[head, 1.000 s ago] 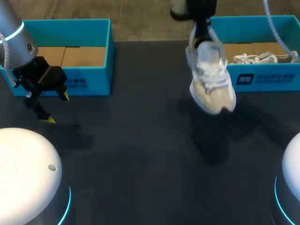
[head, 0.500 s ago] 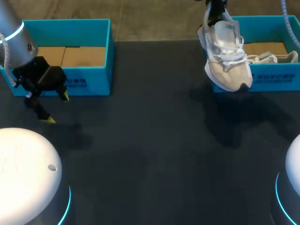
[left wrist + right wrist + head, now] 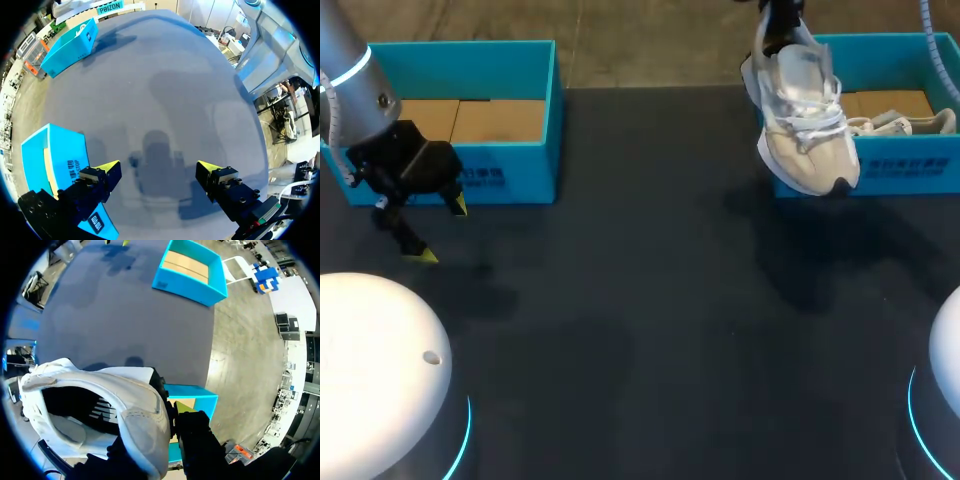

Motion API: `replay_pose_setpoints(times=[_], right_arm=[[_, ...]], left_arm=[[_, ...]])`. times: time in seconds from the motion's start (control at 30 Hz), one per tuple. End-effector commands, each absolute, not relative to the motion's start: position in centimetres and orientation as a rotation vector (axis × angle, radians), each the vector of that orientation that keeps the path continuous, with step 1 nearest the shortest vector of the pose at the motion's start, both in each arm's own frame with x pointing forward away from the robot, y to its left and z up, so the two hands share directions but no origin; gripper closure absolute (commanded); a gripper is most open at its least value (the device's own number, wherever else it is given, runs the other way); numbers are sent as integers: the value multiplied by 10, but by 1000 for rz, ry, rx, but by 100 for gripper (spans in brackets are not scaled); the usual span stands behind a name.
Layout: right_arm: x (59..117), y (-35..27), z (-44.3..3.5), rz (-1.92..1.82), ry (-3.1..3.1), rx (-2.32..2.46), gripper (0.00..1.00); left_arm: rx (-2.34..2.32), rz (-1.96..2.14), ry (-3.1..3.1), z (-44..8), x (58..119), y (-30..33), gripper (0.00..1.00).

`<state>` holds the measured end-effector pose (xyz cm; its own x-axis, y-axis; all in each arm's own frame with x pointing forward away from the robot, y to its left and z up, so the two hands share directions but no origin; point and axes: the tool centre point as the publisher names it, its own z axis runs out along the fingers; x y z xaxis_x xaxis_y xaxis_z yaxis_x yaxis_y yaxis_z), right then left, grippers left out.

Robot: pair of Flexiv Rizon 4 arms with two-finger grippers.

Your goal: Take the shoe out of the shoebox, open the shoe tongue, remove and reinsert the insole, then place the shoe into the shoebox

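The white-and-beige mesh sneaker (image 3: 805, 120), probably light, soft-sided and firmest at its padded heel collar, hangs toe-down over the near corner of the right turquoise cardboard shoebox (image 3: 900, 170), pinched at that collar by the right fingers (image 3: 184, 407), while the left fingers (image 3: 107, 169) gape wide and empty above the dark surface (image 3: 640, 330).

Head cam high behind, looking down on whole table (image 3: 640, 330); left wrist close above it, right wrist higher from far edge; all share left shoebox (image 3: 510, 165).
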<state>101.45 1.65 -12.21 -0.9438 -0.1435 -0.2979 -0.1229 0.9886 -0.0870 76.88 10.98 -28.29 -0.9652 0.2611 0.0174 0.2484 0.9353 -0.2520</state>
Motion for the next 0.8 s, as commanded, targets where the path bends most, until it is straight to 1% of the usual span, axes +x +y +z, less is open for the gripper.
replay_pose_setpoints(times=[0.03,0.33,0.47,0.67,0.8], right_arm=[[1033,-3,-116,-104,2813,-160,100],[1076,-53,-102,-154,2788,-186,100],[1092,-68,-99,-139,2769,-242,100],[1113,-88,-98,-163,2775,-240,100],[1125,-99,-97,-168,2778,-241,100]], left_arm=[[-402,383,-3042,-283,768,110,0],[-402,383,-3042,-283,768,110,0],[-315,353,-3053,-275,776,116,0],[-21,315,-3044,-262,790,129,0],[333,215,-3025,-251,807,142,0]])
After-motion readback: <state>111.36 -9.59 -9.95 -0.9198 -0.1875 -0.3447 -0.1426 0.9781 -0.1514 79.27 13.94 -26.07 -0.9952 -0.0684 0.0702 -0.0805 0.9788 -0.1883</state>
